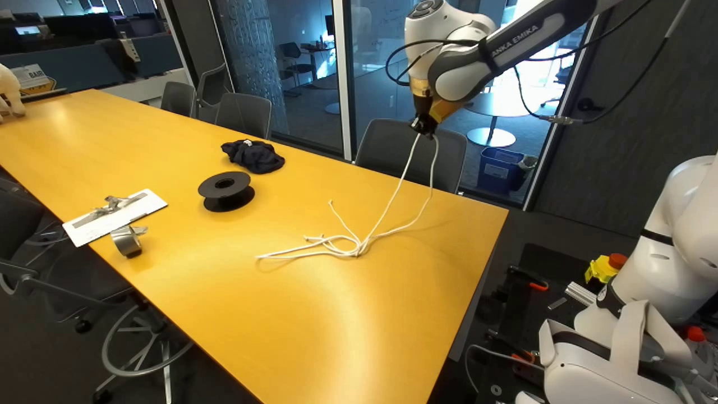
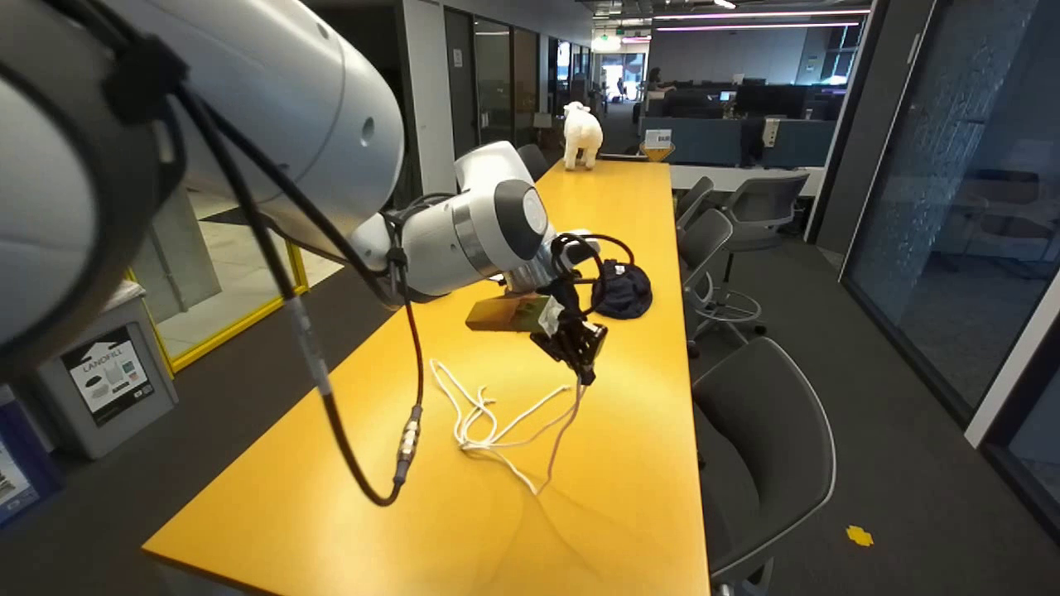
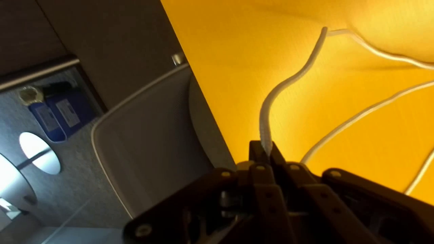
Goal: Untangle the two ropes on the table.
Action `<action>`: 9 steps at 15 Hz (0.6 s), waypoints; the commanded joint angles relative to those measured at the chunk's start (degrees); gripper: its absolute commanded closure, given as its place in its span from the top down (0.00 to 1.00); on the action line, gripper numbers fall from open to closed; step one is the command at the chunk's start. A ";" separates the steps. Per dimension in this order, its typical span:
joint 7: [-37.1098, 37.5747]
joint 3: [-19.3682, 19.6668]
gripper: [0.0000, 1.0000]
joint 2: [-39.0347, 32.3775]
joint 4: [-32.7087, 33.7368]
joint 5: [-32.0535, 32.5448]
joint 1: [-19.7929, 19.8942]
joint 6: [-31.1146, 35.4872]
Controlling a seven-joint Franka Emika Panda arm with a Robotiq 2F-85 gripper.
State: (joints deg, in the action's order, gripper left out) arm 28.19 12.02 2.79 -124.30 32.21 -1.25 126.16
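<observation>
Two ropes (image 1: pixel 362 244) lie tangled inboard of the table's (image 1: pixel 336 336) end edge; a gripper (image 3: pixel 267 152), pinched tight on a strand (image 3: pixel 265 123), holds it raised near a long edge, presumably to draw slack from the crossing; whether both are caught is unclear.

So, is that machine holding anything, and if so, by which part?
Yes: the hand is shut on a thin white rope, seemingly partway along, since two strands run down from the grip. Whether both belong to one rope, I can't tell.
</observation>
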 commanded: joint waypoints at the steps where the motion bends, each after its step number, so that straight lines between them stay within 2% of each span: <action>1: 4.32 -2.74 0.01 6.89 -6.79 -1.28 4.51 -1.53; 4: 4.21 -2.28 0.01 6.00 -9.46 -9.37 7.31 1.33; 9: 0.51 0.35 0.01 -0.03 -11.19 -25.88 11.57 6.70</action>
State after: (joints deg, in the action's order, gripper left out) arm 31.16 11.27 5.57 -134.93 14.38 8.06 128.98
